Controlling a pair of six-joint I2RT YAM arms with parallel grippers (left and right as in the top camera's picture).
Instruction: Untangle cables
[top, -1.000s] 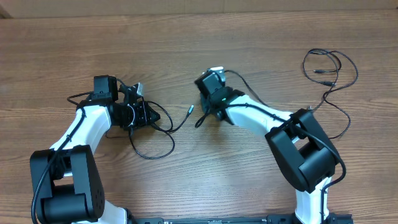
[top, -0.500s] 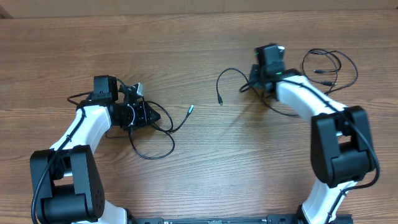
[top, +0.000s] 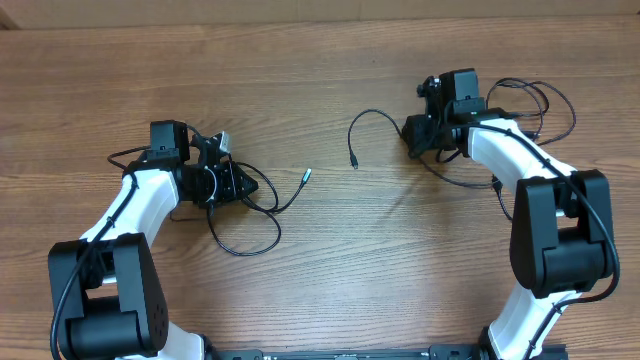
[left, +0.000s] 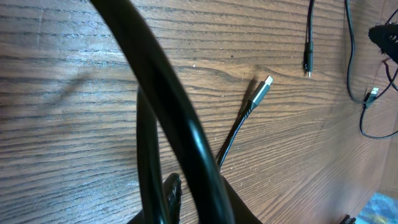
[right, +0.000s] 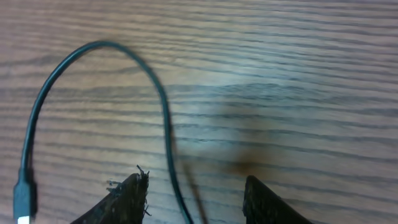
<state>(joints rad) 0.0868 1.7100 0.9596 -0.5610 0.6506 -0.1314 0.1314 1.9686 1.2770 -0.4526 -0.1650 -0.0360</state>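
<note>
A tangle of thin black cables (top: 245, 215) lies at the left, one silver-tipped plug (top: 307, 175) pointing right. My left gripper (top: 218, 178) sits on the tangle's knot, shut on the cables; in the left wrist view thick loops (left: 180, 124) cross close to the lens and hide most of the fingers. A separate cable (top: 372, 113) arcs from its plug (top: 353, 160) to my right gripper (top: 418, 135). In the right wrist view that cable (right: 165, 118) runs loose between the spread fingertips (right: 134, 190) of the open right gripper (right: 194, 193).
Another looped black cable (top: 530, 105) lies at the far right behind the right arm. The left wrist view also shows the silver plug (left: 263, 85) and a dark plug (left: 308, 55) on bare wood.
The right gripper left one cable end at the table's middle, moved to the right and has opened. The left arm has stayed put on the tangle.
</note>
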